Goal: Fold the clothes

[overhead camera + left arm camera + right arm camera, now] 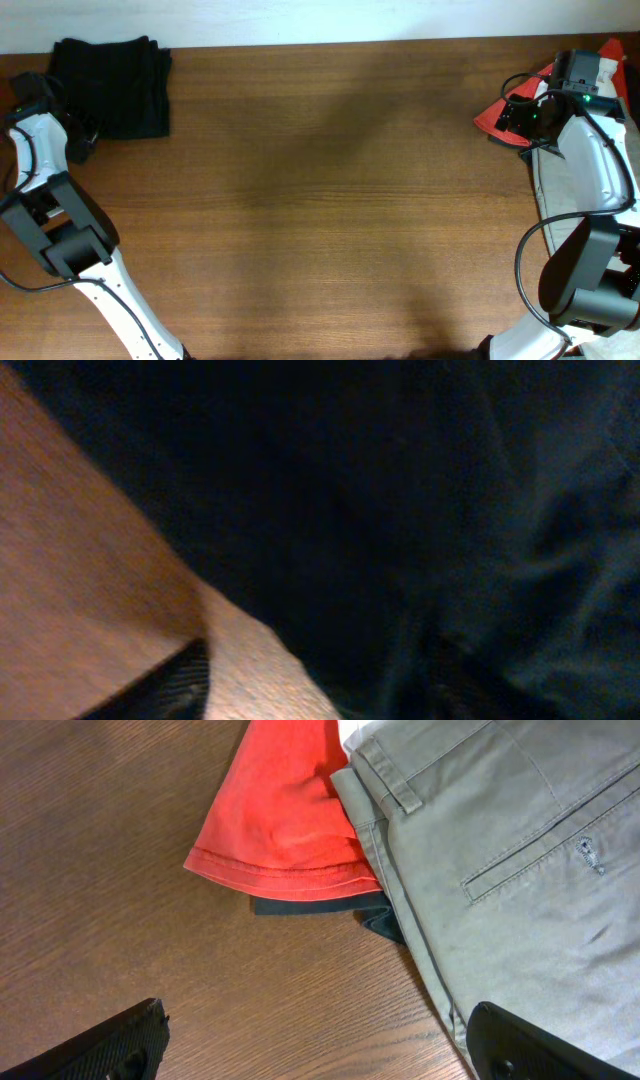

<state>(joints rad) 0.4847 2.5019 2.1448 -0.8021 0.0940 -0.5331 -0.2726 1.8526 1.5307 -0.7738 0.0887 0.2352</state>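
A folded black garment (110, 85) lies at the table's far left corner and fills most of the left wrist view (420, 510). My left gripper (85, 135) is at its left edge. Its fingers (310, 695) are apart, one over the wood and one over the cloth, holding nothing. A pile at the far right holds a red garment (497, 115) (285, 810), grey trousers (548, 185) (500, 850) and a dark garment edge (320, 905) underneath. My right gripper (522, 112) (320, 1050) is wide open and empty above the pile's left edge.
The brown wooden table (330, 200) spans the view. A bit of white cloth (355, 730) shows at the top of the pile. The right arm's body covers part of the trousers in the overhead view.
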